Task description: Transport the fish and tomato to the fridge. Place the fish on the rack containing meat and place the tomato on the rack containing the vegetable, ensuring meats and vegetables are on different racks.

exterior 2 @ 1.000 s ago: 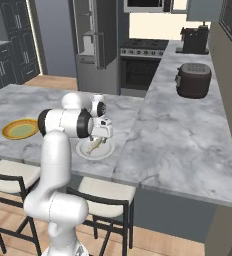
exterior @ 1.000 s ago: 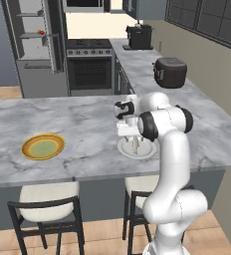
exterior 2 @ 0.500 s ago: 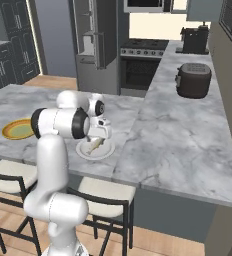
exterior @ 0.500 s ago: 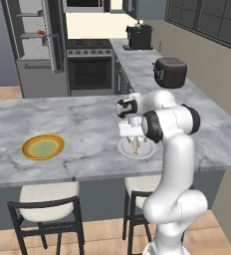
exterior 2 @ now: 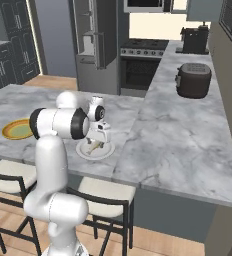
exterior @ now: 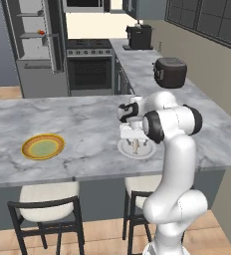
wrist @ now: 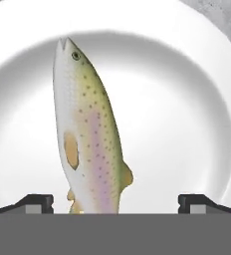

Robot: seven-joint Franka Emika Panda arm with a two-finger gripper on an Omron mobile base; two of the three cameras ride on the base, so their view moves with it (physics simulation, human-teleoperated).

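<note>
Gripper [wrist: 115, 201] spread wide over my fish [wrist: 87, 129] on its white plate [wrist: 187, 99]; base views reveal the yellow plate [exterior: 43, 146] alongside.

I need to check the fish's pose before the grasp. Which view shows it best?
The hand view: the fish lies whole on the white plate between the open gripper's tips. Both base views show a small sliver under the hand.

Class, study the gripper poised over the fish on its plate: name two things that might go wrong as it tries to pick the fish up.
1. The fish is slim and lies flat on the white plate; the open gripper straddles the middle of its body, so a grasp there may let it slip or dangle.
2. Descending too far may press the fingertips onto the plate and shove it along the marble counter.
</note>
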